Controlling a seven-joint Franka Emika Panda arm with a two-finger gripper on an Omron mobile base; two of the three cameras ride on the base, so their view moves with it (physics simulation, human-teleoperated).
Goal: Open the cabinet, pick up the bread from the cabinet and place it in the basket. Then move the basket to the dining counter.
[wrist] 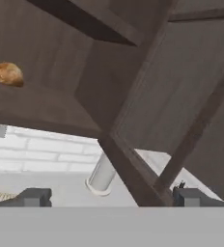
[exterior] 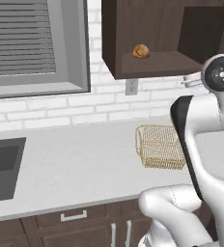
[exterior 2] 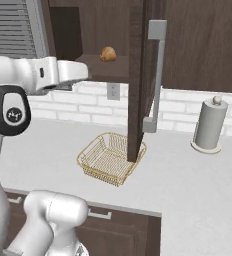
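- Fingertips of our two-finger gripper (wrist: 112,197) rise dark at the bottom corners of the hand view, spread wide apart, with nothing between them.
- Past the tips we see the edge of the swung-open dark brown wooden cabinet door (wrist: 133,178) cutting diagonally across that view, its panel taking up the right side.
- Behind the door edge stands a pale grey upright paper-towel roll (wrist: 103,174) on the worktop.
- Up and to the left in the hand view lies the small round golden-brown bread bun (wrist: 7,74), resting on the bottom shelf of the dark brown wall cabinet (wrist: 51,103) and well apart from our fingers.
- From the left base view the bread (exterior: 141,51) sits near the back left of the open cabinet (exterior: 152,65) floor; our white arm rises at the right.
- From the right base view the door (exterior 2: 138,80) stands edge-on with its long vertical silver bar handle (exterior 2: 156,75), and the bread (exterior 2: 107,54) shows on the shelf left of it.
- Below the cabinet, the golden-tan wire-mesh basket (exterior 2: 110,159) stands empty on the light grey worktop (exterior 2: 198,185); in the left base view the basket (exterior: 158,147) is partly hidden by our arm.
- A dark sink (exterior: 3,166) is sunk in the worktop's left end, under a grey-framed window with blinds (exterior: 34,46).
- A small grey wall outlet (exterior: 131,87) sits on the white brick wall beneath the cabinet.
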